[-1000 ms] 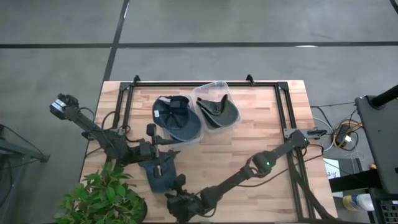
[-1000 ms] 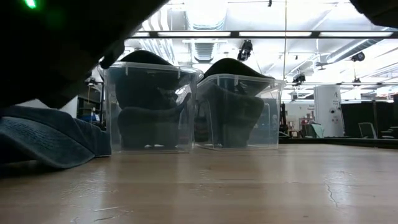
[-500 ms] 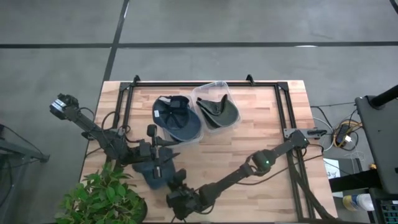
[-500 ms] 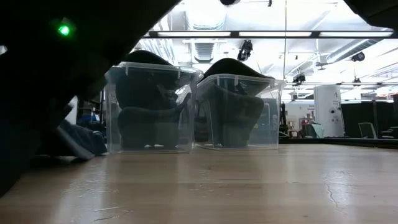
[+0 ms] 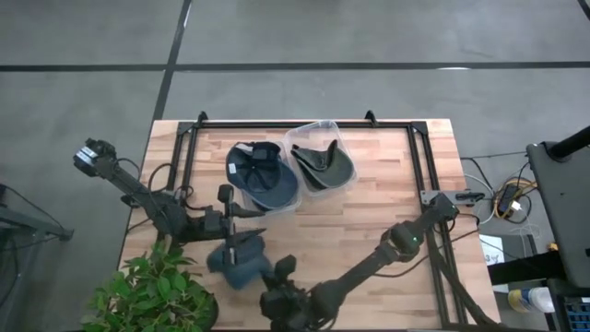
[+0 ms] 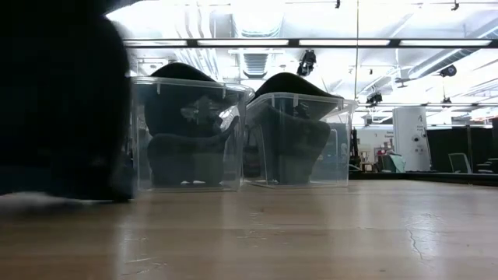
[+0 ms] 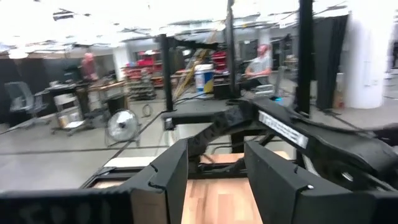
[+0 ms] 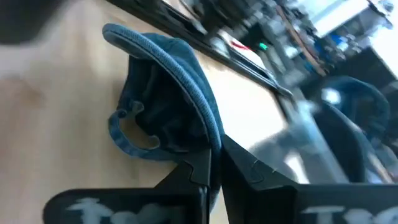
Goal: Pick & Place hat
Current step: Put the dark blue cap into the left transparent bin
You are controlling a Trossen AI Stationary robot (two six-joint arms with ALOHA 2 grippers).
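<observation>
Left of the table (image 5: 387, 184) stands a potted plant (image 5: 152, 295), its leaves over the near left corner of the wooden top. The left arm reaches in from the left edge, and the left gripper (image 5: 241, 221) hangs over the near left part of the table, beyond the loose hat; in the left wrist view its two dark fingers (image 7: 168, 180) stand apart with bare wood showing between them and nothing held. The blue denim hat (image 5: 238, 261) is just on the near side of that gripper, at the near left of the table, and the right gripper (image 5: 277, 277) has it pinched by the edge: in the right wrist view the fingers (image 8: 199, 168) are pressed together on the rim of the hat's brim, with the crown and the back strap (image 8: 127, 130) spread over the wood beyond them. The right arm runs diagonally from its base at the right edge of the table down toward the near centre. Farther back, in the middle of the table, two clear plastic bins stand side by side, touching or nearly so: the left bin (image 5: 263, 180) carries a dark blue cap, the right bin (image 5: 318, 161) a dark green one. In the low view both bins (image 6: 187, 136) show with caps bulging above their rims, and a large dark blurred mass fills the left of that picture; I cannot tell what it is.
</observation>
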